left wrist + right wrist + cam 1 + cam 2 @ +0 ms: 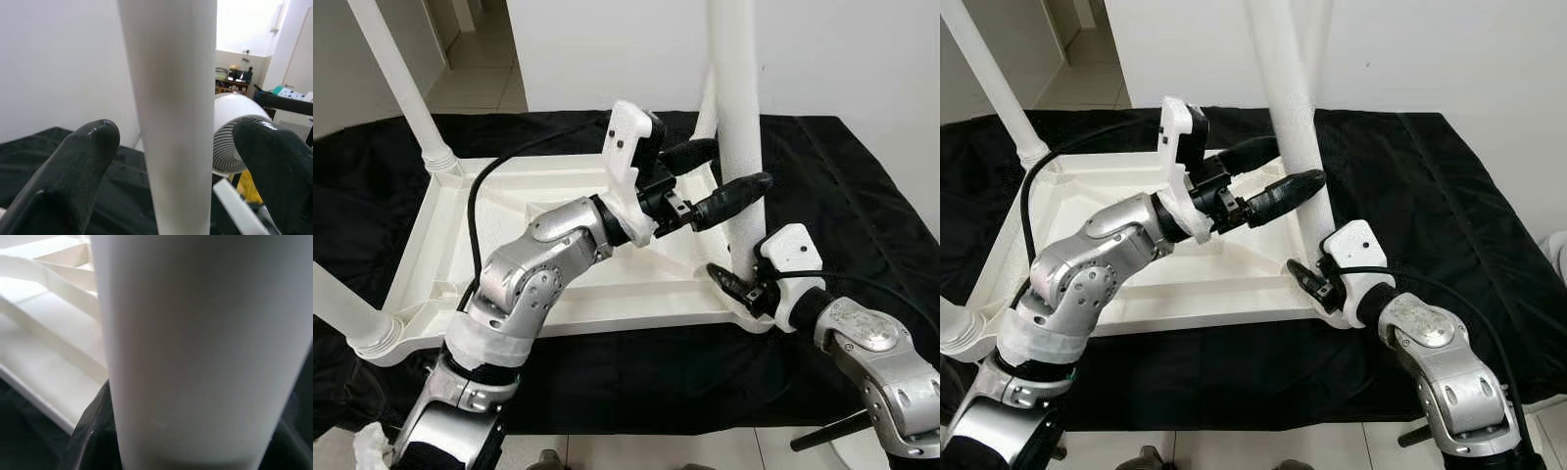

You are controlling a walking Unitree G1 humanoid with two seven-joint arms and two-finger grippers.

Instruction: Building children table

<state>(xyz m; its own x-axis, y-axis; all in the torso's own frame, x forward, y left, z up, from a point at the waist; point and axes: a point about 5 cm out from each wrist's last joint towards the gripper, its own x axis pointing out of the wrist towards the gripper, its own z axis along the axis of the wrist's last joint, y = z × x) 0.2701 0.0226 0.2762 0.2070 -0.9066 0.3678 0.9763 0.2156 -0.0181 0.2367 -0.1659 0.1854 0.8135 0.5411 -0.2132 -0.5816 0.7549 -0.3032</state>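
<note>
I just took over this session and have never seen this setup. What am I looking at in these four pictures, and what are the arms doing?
This is a humanoid robot with two silver arms, each ending in two long black fingers. The two wide pictures come from the cameras in its head, looking down. The two close-ups come from cameras on its wrists, looking along the fingers.

On a black cloth lies a white children's table top, upside down, with legs standing up from its corners. The left gripper has a finger on each side of the upright white leg at the near right corner; in its wrist picture there are gaps between the fingers and the leg, so it is not squeezing. The right gripper sits low at the same leg's base; whether it grips cannot be seen.
</note>
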